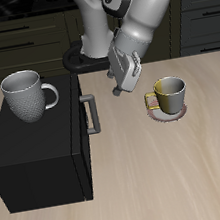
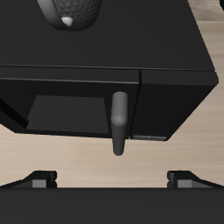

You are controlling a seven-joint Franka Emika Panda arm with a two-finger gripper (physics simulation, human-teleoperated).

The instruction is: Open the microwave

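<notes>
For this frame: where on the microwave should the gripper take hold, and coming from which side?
Probably the grey bar handle on the microwave door. It stands off the door face, so open fingers can straddle it, coming straight at the door front, where the gripper already hangs.

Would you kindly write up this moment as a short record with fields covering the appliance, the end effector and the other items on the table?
appliance: microwave, black, door shut
handle: grey bar handle on the door, ungrasped
on top: grey mug standing upright on the microwave
end effector: open, beside the handle, not touching it, holding nothing
wrist view: handle centred ahead between the fingertips
other items: yellow-and-grey mug on a small plate, beside the microwave
task status: not yet opened
</notes>
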